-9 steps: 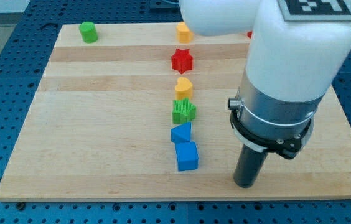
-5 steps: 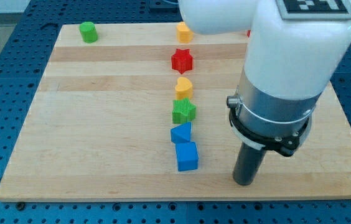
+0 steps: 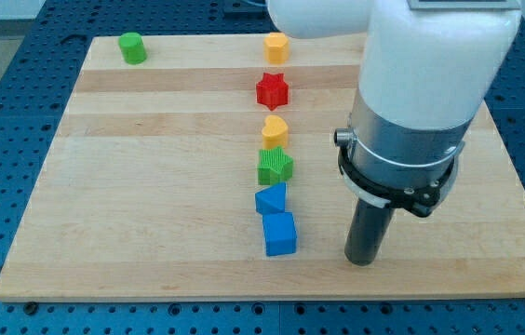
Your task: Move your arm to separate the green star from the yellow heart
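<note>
The green star (image 3: 275, 166) sits near the board's middle, touching the yellow heart (image 3: 275, 130) just above it. My tip (image 3: 362, 261) rests on the board at the lower right, well to the right of and below the green star, about level with the blue cube (image 3: 280, 234). It touches no block.
A blue triangular block (image 3: 271, 199) lies between the green star and the blue cube. A red star (image 3: 273, 90) and a yellow hexagonal block (image 3: 275, 46) stand higher in the same column. A green cylinder (image 3: 132, 47) sits at the top left. The arm's white body hides the top right.
My tip and arm have shifted slightly to the view's left and a little upward. The blocks have not moved.
</note>
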### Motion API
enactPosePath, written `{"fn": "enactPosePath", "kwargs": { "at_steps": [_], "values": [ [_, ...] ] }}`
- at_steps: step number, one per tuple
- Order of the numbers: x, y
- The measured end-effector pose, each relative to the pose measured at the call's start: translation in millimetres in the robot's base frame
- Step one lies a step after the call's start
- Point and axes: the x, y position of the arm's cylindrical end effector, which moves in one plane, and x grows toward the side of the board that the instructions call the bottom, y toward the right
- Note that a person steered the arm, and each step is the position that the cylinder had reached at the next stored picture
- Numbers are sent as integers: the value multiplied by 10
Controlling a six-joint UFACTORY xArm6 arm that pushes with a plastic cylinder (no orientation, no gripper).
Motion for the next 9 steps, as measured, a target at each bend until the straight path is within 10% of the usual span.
{"fn": "enactPosePath", "kwargs": {
  "at_steps": [9],
  "values": [
    [-980,-477]
  ]
}}
